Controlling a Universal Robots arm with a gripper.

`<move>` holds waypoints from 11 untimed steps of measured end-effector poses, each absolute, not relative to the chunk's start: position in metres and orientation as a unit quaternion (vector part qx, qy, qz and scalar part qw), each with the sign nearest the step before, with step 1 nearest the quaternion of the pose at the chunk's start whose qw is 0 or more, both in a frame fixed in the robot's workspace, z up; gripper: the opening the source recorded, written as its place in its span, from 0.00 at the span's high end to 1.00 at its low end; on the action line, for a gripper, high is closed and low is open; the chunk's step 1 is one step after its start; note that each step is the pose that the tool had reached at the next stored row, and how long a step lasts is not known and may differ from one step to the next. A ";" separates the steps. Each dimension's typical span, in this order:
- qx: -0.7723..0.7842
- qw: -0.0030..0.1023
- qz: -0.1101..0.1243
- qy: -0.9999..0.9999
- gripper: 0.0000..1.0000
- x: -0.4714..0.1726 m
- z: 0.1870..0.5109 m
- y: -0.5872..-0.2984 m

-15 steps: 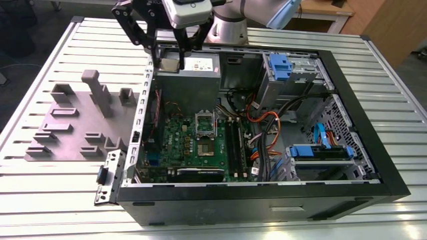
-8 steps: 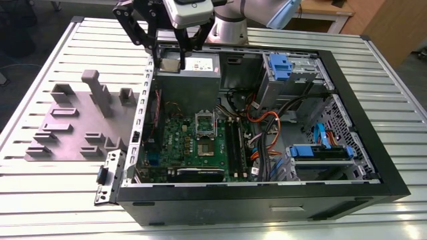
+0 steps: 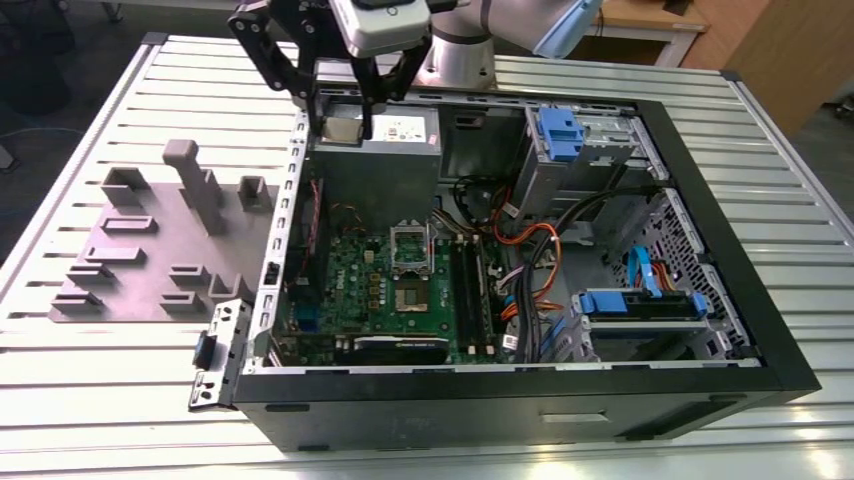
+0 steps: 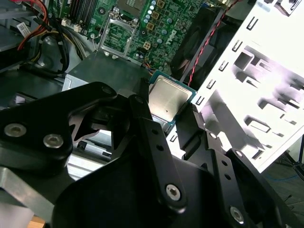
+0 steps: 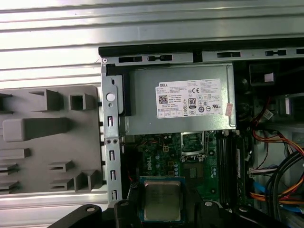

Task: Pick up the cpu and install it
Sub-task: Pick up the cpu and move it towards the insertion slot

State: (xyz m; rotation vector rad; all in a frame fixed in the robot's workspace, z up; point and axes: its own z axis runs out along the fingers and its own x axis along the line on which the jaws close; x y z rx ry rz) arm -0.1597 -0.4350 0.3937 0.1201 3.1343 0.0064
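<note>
The cpu (image 5: 162, 200), a small square chip with a silvery top, sits between my black fingers (image 5: 194, 205); my gripper (image 5: 162, 209) is shut on its edges. In the second wrist view the cpu (image 4: 167, 96) hangs over the grey power supply (image 4: 111, 71), short of the green motherboard (image 4: 142, 23). In the exterior view my gripper (image 3: 343, 122) hovers with the cpu (image 3: 343, 128) above the far end of the open computer case (image 3: 721, 250). The silver socket frame (image 3: 410, 245) stands open on the motherboard (image 3: 354, 275), nearer the camera than the chip.
A grey plastic tray (image 3: 134, 270) with raised blocks lies on the slatted table at the exterior view's left, beside the case. Inside the case are orange and blue cables (image 3: 527, 250), blue drive brackets (image 3: 641, 303) and the power supply (image 5: 180, 99).
</note>
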 end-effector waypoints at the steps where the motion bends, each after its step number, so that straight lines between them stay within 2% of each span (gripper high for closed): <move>1: 0.038 0.003 0.002 0.999 0.53 -0.159 0.394 -0.435; 11: 0.038 0.002 0.002 0.999 0.53 -0.156 0.394 -0.435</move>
